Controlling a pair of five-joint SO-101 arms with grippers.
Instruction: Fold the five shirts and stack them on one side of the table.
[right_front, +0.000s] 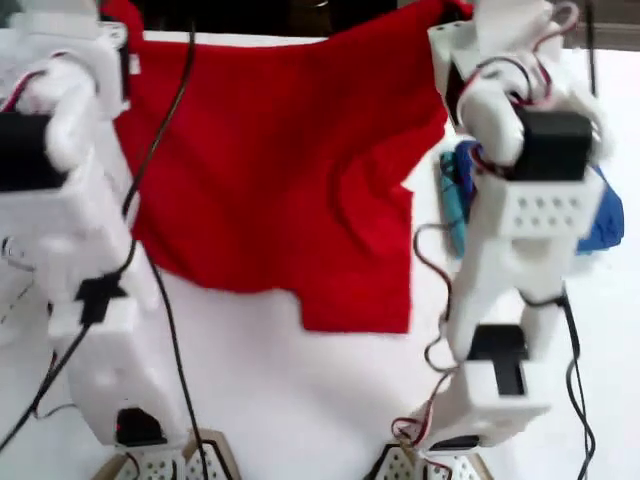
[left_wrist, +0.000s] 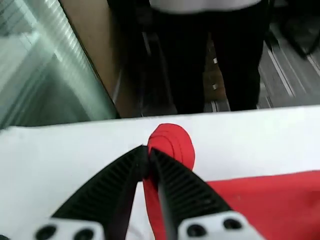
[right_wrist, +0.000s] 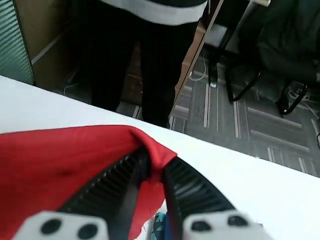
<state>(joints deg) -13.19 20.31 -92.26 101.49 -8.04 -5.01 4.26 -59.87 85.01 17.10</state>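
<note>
Left gripper (left_wrist: 148, 151): lower centre of the left wrist view. Jaws are pinched onto a rolled corner of the red shirt (right_front: 280, 170), probably to hold that far corner taut.

The red shirt: upper centre of the high view, spread on the white table (right_front: 300, 400) with one flap reaching toward lower centre. Not yet folded.

Right gripper (right_wrist: 152, 161): lower centre of the right wrist view. Jaws are nipped on the opposite corner, a matching hold, likely so the edge can be lifted evenly.

Blue garment (right_front: 608, 215): right edge of the high view, partly hidden by the right arm. It seems folded and set aside as the stack.
</note>
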